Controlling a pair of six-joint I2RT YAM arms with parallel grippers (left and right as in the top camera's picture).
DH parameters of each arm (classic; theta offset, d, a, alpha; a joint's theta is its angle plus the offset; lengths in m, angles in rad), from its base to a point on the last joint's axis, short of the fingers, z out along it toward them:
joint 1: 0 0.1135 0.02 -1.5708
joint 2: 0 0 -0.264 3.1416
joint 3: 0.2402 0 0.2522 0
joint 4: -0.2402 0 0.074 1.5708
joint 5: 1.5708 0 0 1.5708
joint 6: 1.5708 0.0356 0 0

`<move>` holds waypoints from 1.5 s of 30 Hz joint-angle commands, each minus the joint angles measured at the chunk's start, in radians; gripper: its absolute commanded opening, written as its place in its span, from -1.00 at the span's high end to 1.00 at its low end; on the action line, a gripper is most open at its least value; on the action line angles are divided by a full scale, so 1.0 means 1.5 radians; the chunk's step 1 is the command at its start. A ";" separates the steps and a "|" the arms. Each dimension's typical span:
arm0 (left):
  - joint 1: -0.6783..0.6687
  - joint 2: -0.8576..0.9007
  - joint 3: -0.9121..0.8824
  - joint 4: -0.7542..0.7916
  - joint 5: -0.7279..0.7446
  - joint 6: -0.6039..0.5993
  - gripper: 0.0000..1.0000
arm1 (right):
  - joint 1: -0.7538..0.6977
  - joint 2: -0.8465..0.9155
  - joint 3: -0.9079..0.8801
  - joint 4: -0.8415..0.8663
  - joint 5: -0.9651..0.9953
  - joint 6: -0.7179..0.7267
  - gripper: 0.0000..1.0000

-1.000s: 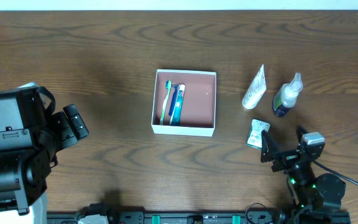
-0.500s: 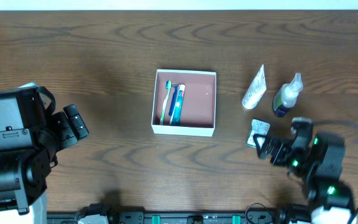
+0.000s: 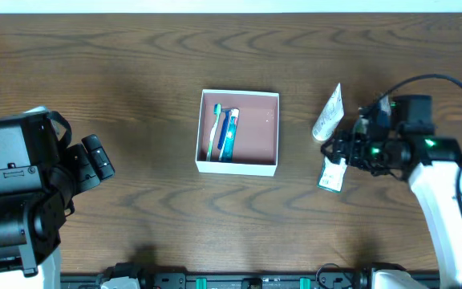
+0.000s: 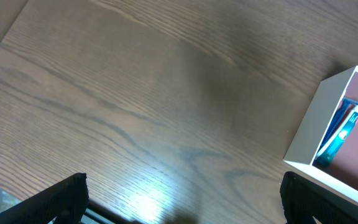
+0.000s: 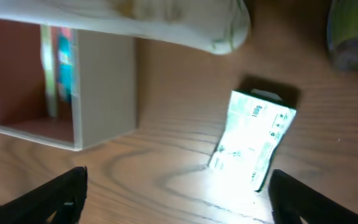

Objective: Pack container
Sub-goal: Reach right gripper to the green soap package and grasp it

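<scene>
Mid-counter, about halfway between left and right edges: shallow square white-walled container [image 3: 237,168] with pink-brown floor, holding three things along its left wall, one green-handled toothbrush [image 3: 216,128], one dark blue item and one blue-and-white pack [image 3: 228,135] just beside it. Toward the right edge, outside it: one white squeeze tube [image 3: 327,116] and one small white-and-green sachet [image 5: 253,140] lying flat, printed with what looks like "100g", remaining print too blurred. Right gripper [image 5: 178,186] spread wide above the sachet, gripping nothing; left gripper [image 4: 182,196] likewise wide and empty near the left edge.
</scene>
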 commanded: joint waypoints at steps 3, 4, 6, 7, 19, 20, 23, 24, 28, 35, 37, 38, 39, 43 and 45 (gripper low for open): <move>0.004 0.001 0.007 0.000 -0.010 0.001 -0.96 | 0.090 0.040 0.006 -0.022 0.199 0.081 -0.96; 0.004 0.001 0.007 0.000 -0.010 0.001 -0.96 | 0.106 0.041 0.003 -0.027 0.227 0.101 -0.97; 0.004 0.001 0.007 0.000 -0.010 0.001 -0.96 | 0.137 0.041 -0.011 -0.029 0.269 0.151 -0.98; 0.004 0.001 0.007 0.000 -0.010 0.001 -0.96 | 0.151 0.041 -0.023 -0.028 0.285 0.180 -0.98; 0.004 0.001 0.007 0.000 -0.010 0.001 -0.96 | 0.164 0.041 -0.080 0.015 0.306 0.226 -0.99; 0.004 0.001 0.007 0.000 -0.010 0.001 -0.96 | 0.164 0.041 -0.080 0.017 0.306 0.227 -0.98; 0.004 0.001 0.007 0.000 -0.010 0.001 -0.96 | 0.163 0.041 -0.089 0.040 0.310 0.227 -0.99; 0.004 0.001 0.007 0.000 -0.010 0.001 -0.96 | 0.162 0.041 -0.093 0.048 0.316 0.234 -0.99; 0.004 0.001 0.007 0.000 -0.010 0.001 -0.96 | 0.150 0.041 -0.128 0.081 0.326 0.265 -0.98; 0.004 0.001 0.007 0.000 -0.010 0.001 -0.96 | 0.136 0.041 -0.179 0.160 0.316 0.246 -0.99; 0.004 0.001 0.007 0.000 -0.010 0.001 -0.96 | 0.136 0.041 -0.186 0.184 0.307 0.220 -0.99; 0.004 0.001 0.007 0.000 -0.010 0.001 -0.97 | 0.136 0.042 -0.189 0.193 0.308 0.215 -0.98; 0.004 0.001 0.007 0.000 -0.010 0.001 -0.96 | 0.136 0.043 -0.193 0.202 0.308 0.210 -0.97; 0.004 0.001 0.007 0.000 -0.010 0.001 -0.96 | 0.136 0.054 -0.216 0.242 0.314 0.208 -0.88; 0.004 0.001 0.007 0.000 -0.010 0.001 -0.96 | 0.136 0.067 -0.228 0.264 0.314 0.208 -0.87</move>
